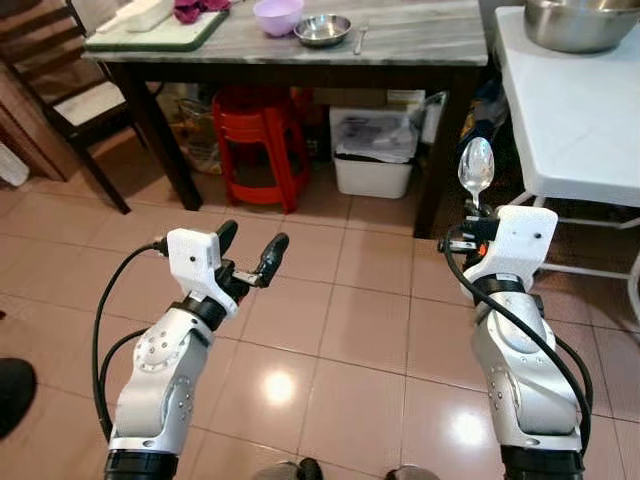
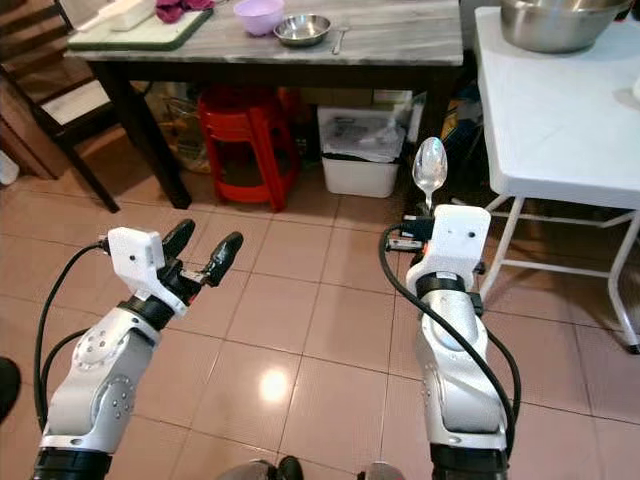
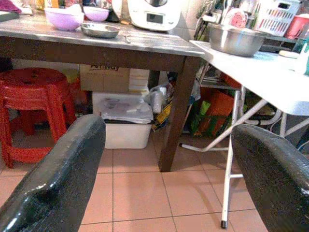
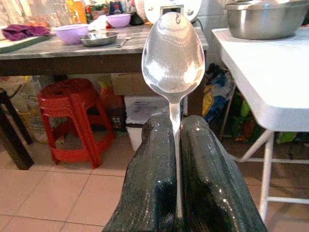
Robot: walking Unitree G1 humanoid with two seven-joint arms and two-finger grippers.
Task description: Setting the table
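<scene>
While both arms reach out over the tiled floor [image 1: 350, 320] in the left eye view, the right gripper [image 1: 476, 215] at four o'clock pinches the handle of a spoon [image 1: 476, 168], bowl upward, and the left gripper [image 1: 250, 250] at eight o'clock hangs with its fingers spread and nothing between them. At twelve o'clock stands a dark-legged table [image 1: 420, 40] with a pale marbled top, bearing a purple bowl [image 1: 277, 14], a steel dish [image 1: 322, 29] just beside it, a small utensil [image 1: 361, 37] and a green cutting board [image 1: 150, 38]; under it are stacked red stools [image 1: 262, 140] and a white bin [image 1: 374, 150]. At two o'clock a white folding table [image 1: 570, 110] carries a large steel bowl [image 1: 585, 22]. The right eye view repeats this layout. From the left wrist view, the two black fingers [image 3: 58, 179] stand well apart, framing the table leg, and a cardboard box [image 3: 113, 77] under the table carries print too blurred to read. From the right wrist view, the black fingers [image 4: 154, 188] are clamped on the spoon's thin handle, its shiny bowl upright before the marbled table.
</scene>
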